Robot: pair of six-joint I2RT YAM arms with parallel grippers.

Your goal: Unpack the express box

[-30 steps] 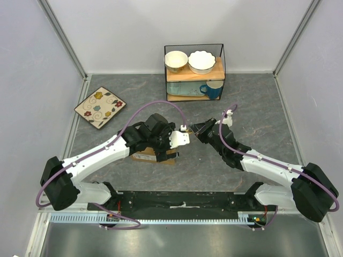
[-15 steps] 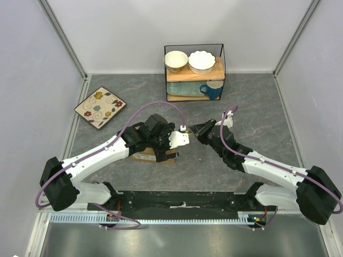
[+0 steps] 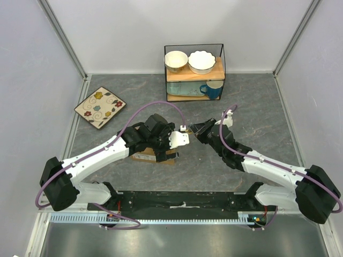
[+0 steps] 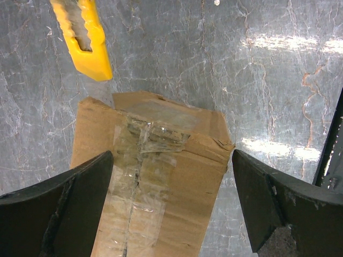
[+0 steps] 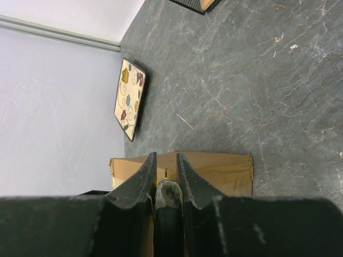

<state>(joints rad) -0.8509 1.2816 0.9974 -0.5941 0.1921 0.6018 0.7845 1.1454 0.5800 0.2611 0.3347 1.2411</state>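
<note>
Box [image 4: 177, 182]: left jaws straddling it wide open, gripping nothing; right jaws apparently pinching knife [image 4: 88, 40]; unclamped box risking sliding under cutting.

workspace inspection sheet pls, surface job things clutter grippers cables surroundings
surface: grey stone-pattern table
job's things: express box lying flat, top seam taped
clutter: floral plate, wire rack with two bowls and a blue mug
grippers: left gripper open above the box; right gripper closed on a dark handle, apparently the yellow utility knife near the box end
cables: purple cable looping over each arm
surroundings: pale walls, metal frame posts
</note>
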